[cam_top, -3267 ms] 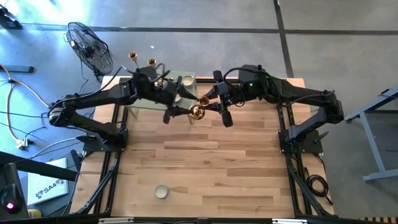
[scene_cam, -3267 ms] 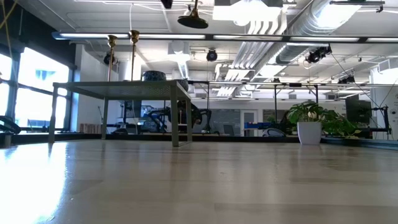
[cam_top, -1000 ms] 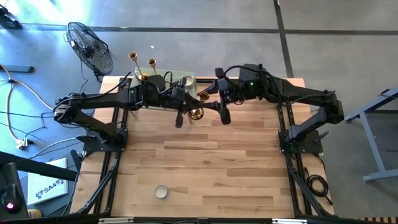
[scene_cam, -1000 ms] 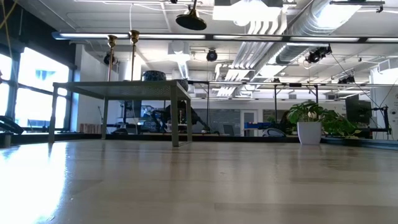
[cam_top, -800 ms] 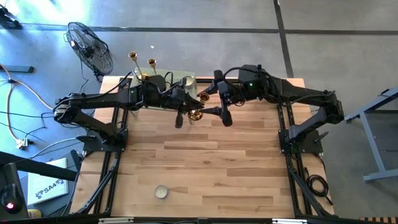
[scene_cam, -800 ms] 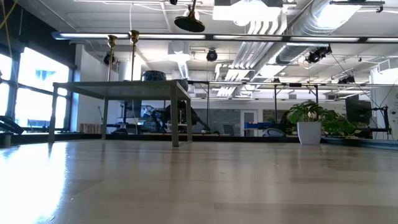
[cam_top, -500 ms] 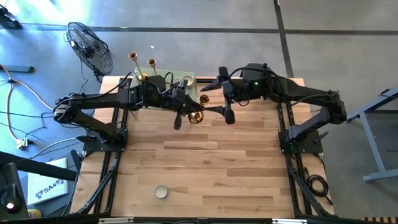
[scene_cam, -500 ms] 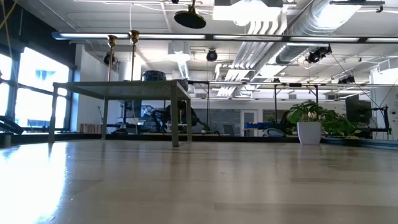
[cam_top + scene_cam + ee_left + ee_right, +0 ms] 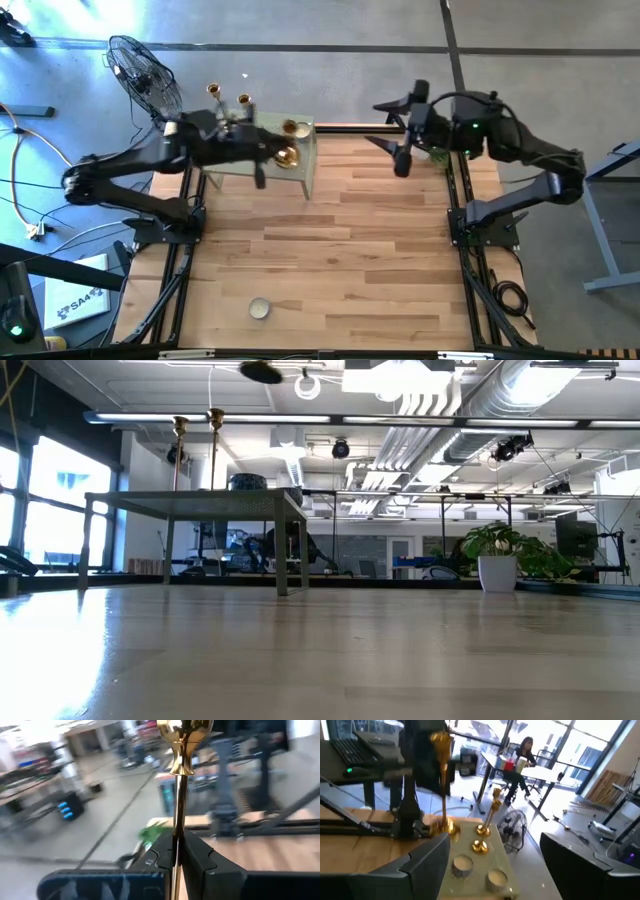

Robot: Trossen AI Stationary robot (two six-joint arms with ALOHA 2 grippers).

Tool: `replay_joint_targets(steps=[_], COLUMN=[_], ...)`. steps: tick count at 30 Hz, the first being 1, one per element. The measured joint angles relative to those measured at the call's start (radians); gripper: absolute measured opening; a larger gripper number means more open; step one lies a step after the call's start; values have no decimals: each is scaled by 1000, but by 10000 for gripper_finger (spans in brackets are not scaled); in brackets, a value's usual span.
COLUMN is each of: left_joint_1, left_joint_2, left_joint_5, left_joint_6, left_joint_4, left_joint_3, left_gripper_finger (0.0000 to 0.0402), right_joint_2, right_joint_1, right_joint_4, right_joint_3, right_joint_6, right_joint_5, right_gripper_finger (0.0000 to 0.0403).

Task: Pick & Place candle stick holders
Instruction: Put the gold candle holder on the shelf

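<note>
Pale plank table (image 9: 330, 250) on a grey concrete floor; black floor fan (image 9: 145, 75) beyond the far left corner. Small green-topped side table (image 9: 300, 170) on thin metal legs at the far edge, left of centre.

Left gripper (image 9: 262, 165) over the side table, fingers (image 9: 200, 865) pinched hard on the thin stem of a shiny gold-brass candlestick with round domed base (image 9: 181, 775). Held in the air above the table top; domed base (image 9: 286, 156) showing gold just beside the gripper in the high view. In the low view, base (image 9: 262, 372) seen as a dark disc high above the side table.

Two more tall gold-brass candlesticks (image 9: 228, 98) upright on the far left of the green top, close together, also visible in the low view (image 9: 196, 450). Two small round candles (image 9: 479, 872) on the green top nearby.

Right gripper (image 9: 390, 140) near the table's far right, well apart from the candlesticks, fingers spread wide, holding nothing.

Small round candle tin (image 9: 260, 309) alone near the table's near edge. Seated person (image 9: 522, 757) at a desk, far back in the right wrist view.
</note>
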Motion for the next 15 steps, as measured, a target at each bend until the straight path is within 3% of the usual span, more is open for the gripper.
replay_joint_targets(steps=[7,15], left_joint_1=[0,-1], left_joint_2=[-178,-334], left_joint_5=[-282,-424], left_joint_6=[-28,-106], left_joint_4=[-122,-319], left_joint_3=[-1,-1], left_gripper_finger=[12,9], right_joint_2=[-29,-40], right_joint_1=[0,0], right_joint_4=[-119,-3], right_joint_3=[-1,-92], right_joint_6=[48,34], right_joint_5=[44,47], right_gripper_finger=[303,303])
